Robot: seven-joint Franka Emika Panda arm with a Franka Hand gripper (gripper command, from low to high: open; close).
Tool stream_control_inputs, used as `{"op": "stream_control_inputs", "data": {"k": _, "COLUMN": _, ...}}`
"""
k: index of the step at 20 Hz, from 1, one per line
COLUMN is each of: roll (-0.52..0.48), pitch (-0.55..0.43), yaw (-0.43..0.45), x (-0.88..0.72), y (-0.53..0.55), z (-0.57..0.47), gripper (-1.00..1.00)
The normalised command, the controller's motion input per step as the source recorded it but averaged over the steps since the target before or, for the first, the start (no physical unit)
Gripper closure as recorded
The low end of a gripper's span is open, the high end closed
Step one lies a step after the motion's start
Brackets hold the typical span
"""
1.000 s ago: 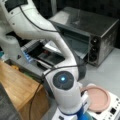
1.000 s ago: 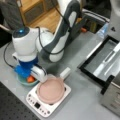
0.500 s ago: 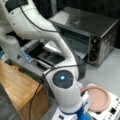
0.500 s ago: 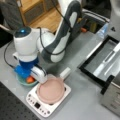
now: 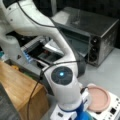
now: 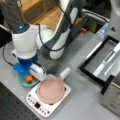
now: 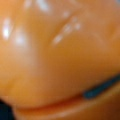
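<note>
Surface: grey counter [image 6: 82,100] with wooden furniture [image 5: 17,87] beyond one edge, seen in both front views.
Arm: white Panda arm [image 6: 57,32] bends down over the counter's corner at a front view's left.
Oven: toaster oven [image 5: 100,32] stands at the counter's far edge, door [image 6: 105,58] dropped open.
Scale: white kitchen scale [image 6: 48,96] near the counter's front edge, carrying a pink plate [image 6: 51,90].
Dish: teal dish [image 6: 23,81] just beside the scale, towards the counter's corner.
Orange thing: orange object [image 6: 29,78] lies in the dish; it fills the wrist view [image 7: 60,55].
Gripper: blue-mounted gripper [image 6: 28,75] is down on the orange object; how wide it stands, I cannot tell.
</note>
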Motion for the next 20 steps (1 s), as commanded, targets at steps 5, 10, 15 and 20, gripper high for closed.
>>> {"op": "stream_control_inputs", "data": {"k": 5, "roll": -0.101, "pitch": 0.131, "yaw": -0.036, "x": -0.08, "y": 0.07, "z": 0.29, "gripper": 1.0}}
{"op": "stream_control_inputs", "data": {"k": 10, "roll": -0.165, "pitch": 0.109, "yaw": -0.046, "x": -0.02, "y": 0.22, "z": 0.14, "gripper": 1.0}}
{"op": "stream_control_inputs", "data": {"k": 15, "roll": -0.202, "pitch": 0.083, "yaw": -0.031, "x": -0.03, "y": 0.42, "z": 0.09, "gripper": 1.0}}
{"op": "stream_control_inputs", "data": {"k": 20, "roll": -0.258, "pitch": 0.093, "yaw": 0.048, "x": -0.06, "y": 0.49, "z": 0.07, "gripper": 1.0}}
